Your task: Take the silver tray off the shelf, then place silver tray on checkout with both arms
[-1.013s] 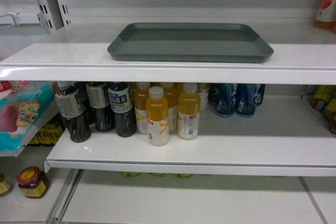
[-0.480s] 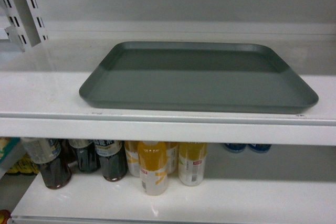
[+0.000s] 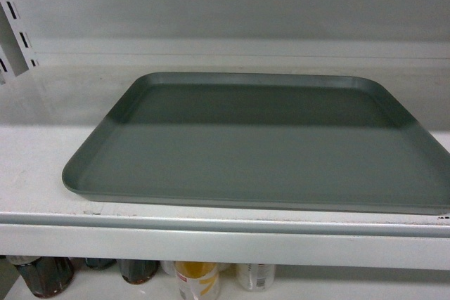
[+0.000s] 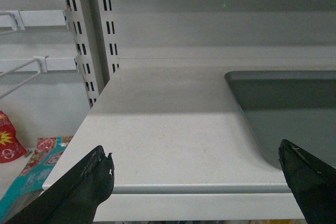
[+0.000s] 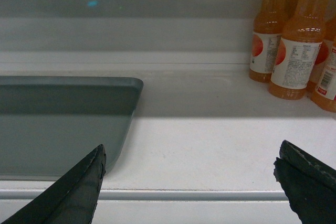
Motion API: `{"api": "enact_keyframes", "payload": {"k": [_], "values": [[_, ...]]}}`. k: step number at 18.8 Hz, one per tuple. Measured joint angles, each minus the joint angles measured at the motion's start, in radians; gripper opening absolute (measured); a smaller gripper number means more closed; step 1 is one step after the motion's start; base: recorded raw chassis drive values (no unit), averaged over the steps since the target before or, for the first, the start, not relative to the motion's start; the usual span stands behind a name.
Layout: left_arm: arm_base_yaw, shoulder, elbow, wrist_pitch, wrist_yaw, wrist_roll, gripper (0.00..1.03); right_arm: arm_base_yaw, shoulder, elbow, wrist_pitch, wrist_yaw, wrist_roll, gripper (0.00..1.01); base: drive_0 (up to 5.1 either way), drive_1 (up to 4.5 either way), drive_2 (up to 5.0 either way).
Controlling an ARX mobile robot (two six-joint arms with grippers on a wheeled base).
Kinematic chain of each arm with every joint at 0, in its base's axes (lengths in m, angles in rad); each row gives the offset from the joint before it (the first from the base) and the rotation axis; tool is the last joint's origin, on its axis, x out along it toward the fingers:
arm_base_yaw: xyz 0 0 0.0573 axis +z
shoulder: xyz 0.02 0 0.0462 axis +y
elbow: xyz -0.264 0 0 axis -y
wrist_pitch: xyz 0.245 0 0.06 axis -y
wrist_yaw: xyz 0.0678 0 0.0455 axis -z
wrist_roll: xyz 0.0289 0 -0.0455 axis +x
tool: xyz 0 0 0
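Here silver tray (image 3: 260, 145) lies flat on shelf (image 3: 211, 240), untouched.

Only the pincers show. The left pincer (image 4: 197, 179) has two matte black, wedge-shaped fingers (image 4: 86, 190) tapering to blunt tips, scuffed pale along the tip edges. The right pincer (image 5: 189, 179) has the same black tapered fingers (image 5: 79, 190), with edges slightly worn.

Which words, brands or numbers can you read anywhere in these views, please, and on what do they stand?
None can be read.
silver tray: plain, unmarked.
shelf: no lettering.
orange drink bottles: white labels with print, too small and blurred.
bottles below: labels cut off, unreadable.
red and teal packets: bright print, blurred.
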Motion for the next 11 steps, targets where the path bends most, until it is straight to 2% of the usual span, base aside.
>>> {"api": "enact_keyframes", "payload": {"k": [10, 11], "values": [[0.0, 0.0, 0.0, 0.0, 0.0, 0.0, 0.98, 0.0, 0.0, 0.0, 0.0, 0.0, 0.0, 0.98, 0.0, 0.0, 0.0], [0.001, 0.007, 0.008, -0.039, 0.005, -0.005, 0.98, 0.0, 0.014, 0.014, -0.06, 0.002, 0.026, 0.98, 0.0, 0.0, 0.0]]}}
